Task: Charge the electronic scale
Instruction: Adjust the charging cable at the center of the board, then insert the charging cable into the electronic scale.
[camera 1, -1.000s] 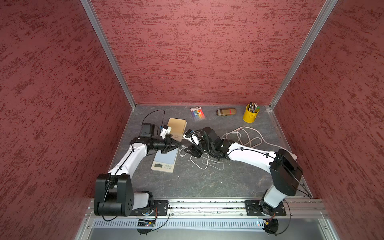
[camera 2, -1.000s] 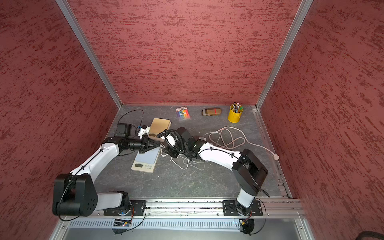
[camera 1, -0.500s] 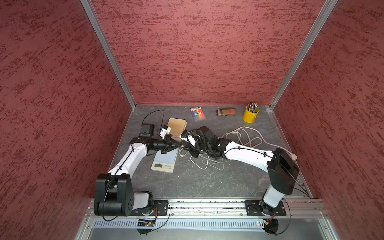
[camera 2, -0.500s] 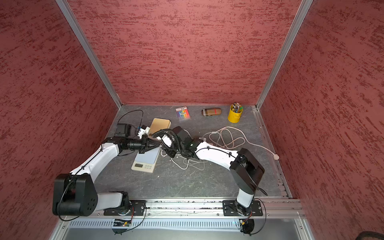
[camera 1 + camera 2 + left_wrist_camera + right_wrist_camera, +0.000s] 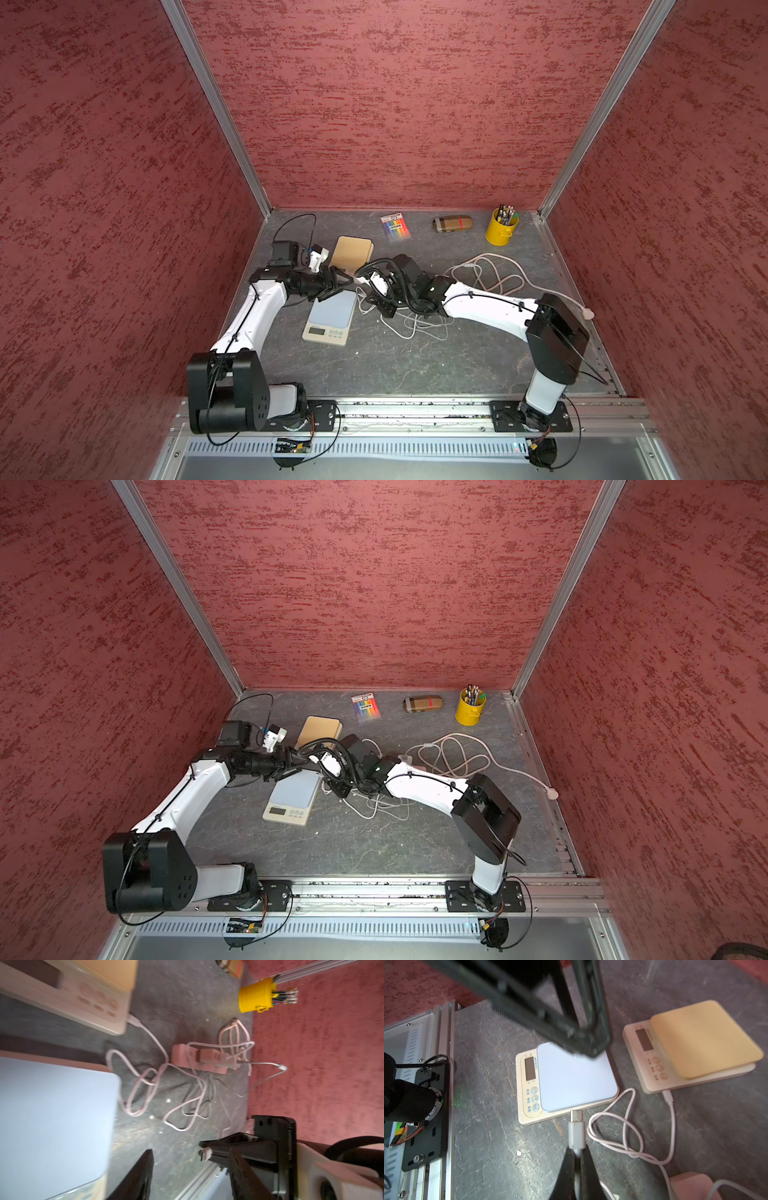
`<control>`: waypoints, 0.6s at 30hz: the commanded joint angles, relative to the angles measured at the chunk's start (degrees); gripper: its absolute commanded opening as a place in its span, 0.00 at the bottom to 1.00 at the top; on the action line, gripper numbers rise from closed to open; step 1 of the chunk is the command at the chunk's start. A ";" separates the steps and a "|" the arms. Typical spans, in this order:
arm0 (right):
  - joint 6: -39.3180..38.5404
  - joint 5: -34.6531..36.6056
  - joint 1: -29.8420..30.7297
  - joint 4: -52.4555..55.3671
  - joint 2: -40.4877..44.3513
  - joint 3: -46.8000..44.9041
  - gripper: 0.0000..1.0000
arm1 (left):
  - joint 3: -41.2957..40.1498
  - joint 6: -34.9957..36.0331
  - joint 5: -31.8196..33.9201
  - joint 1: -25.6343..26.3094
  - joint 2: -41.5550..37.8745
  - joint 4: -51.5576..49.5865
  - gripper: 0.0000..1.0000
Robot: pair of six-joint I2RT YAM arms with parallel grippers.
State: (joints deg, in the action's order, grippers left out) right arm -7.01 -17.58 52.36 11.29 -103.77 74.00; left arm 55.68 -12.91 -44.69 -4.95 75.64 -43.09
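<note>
- Plug-in step: right gripper [image 5: 577, 1154] clamped on cable plug [image 5: 576, 1126], tip still high above the table.
- left gripper [image 5: 337, 283] spread, empty, over that scale.
- Next: align plug squarely, push in.

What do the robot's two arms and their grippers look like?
Both the left arm and right arm have smooth white shells and boxy black joint housings, with thin black cables clipped along them. The left gripper and right gripper have slim black tapering fingers.
</note>
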 commanded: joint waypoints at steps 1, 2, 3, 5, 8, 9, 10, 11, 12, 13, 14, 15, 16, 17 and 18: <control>2.29 -2.31 1.09 5.97 -3.30 1.32 0.00 | 0.61 7.90 16.46 -3.79 0.98 -6.44 0.61; 2.51 -2.29 1.62 6.81 -4.05 1.34 0.00 | 0.34 8.22 20.46 -3.86 1.66 -6.21 0.61; 2.63 -1.84 2.21 7.27 -4.52 1.37 0.00 | -0.35 8.64 22.01 -3.76 2.16 -5.15 0.61; 2.75 -0.06 4.06 7.94 -5.83 1.44 0.00 | -2.34 8.29 25.21 -3.90 3.33 -2.09 0.62; 1.79 3.83 6.99 8.66 -7.79 1.98 0.00 | -5.05 8.21 29.07 -4.92 5.59 2.20 0.63; 1.62 5.28 7.76 9.01 -8.46 2.23 0.00 | -5.18 7.83 28.57 -5.83 6.49 2.33 0.64; 1.26 6.66 8.46 9.70 -9.48 2.66 0.00 | -4.91 7.35 27.02 -6.80 7.70 1.95 0.64; 0.92 7.93 9.09 10.09 -10.21 3.11 0.00 | -4.71 6.68 25.50 -7.81 8.67 1.85 0.64; 0.78 8.87 9.56 10.18 -10.77 3.43 0.00 | -4.87 5.96 24.16 -8.47 9.27 2.03 0.64; 0.60 9.66 10.10 10.16 -11.36 3.75 0.00 | -5.25 5.05 22.43 -9.25 9.78 2.52 0.64; 0.35 10.27 10.45 10.10 -11.87 4.13 0.00 | -5.62 4.22 21.18 -9.62 10.18 2.81 0.64; 0.27 10.90 10.81 9.98 -12.32 4.51 0.00 | -5.92 3.75 20.61 -9.80 10.50 2.97 0.64; 0.13 11.77 11.13 9.91 -12.73 4.82 0.00 | -6.25 3.38 20.06 -9.81 10.83 3.06 0.64; 0.06 12.71 11.48 9.66 -13.15 5.29 0.00 | -6.57 3.10 19.47 -9.80 11.18 3.10 0.65; 0.06 13.60 11.75 9.55 -13.48 5.65 0.00 | -6.89 2.85 19.15 -9.87 11.44 3.03 0.64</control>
State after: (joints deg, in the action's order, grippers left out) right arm -6.44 -8.84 63.75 20.62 -116.46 77.25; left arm 49.69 -8.60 -22.74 -14.57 86.35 -41.36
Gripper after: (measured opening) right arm 0.064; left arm 0.644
